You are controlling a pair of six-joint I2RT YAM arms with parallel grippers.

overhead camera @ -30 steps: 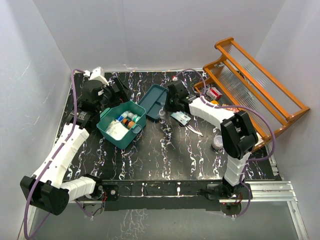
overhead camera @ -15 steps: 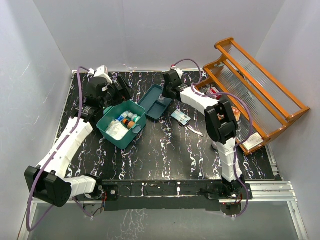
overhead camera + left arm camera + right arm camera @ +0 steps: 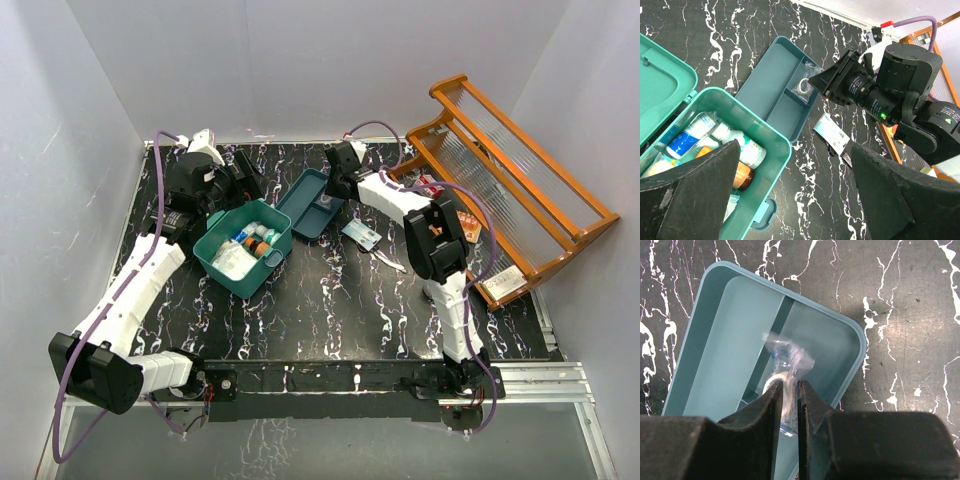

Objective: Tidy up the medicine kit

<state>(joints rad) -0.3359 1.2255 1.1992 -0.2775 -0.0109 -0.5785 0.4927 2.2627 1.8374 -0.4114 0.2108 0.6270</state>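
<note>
Over the last second your right arm has folded in at the elbow and carried the right tool (image 3: 790, 390) a little farther along the divided tray (image 3: 715, 355). The left arm shifted slightly and then stopped. The right tool is clamped narrowly on a clear bag (image 3: 790, 357) holding what looks like a small roll. The bag hangs straight below the tips, over the tray's divider, so it seems ready to be let go into a compartment. I read that as one more loose item nearly sorted, while the tray itself is not yet in the box. The medicine kit (image 3: 270, 268) sits just past the tray's far side from this tool, lid back and bottles (image 3: 700, 137) lying inside. Your left tool (image 3: 795, 150) hangs above the kit with its fingers spread wide and nothing between them. Only the bag lies between the right tool and the tray floor. A flat packet (image 3: 362, 235) lies on the table (image 3: 330, 310) beside the tool, and the orange rack (image 3: 520, 170) stands behind it. Mind the left tool: both tools face each other across the tray, so lift straight up before you swing.
</note>
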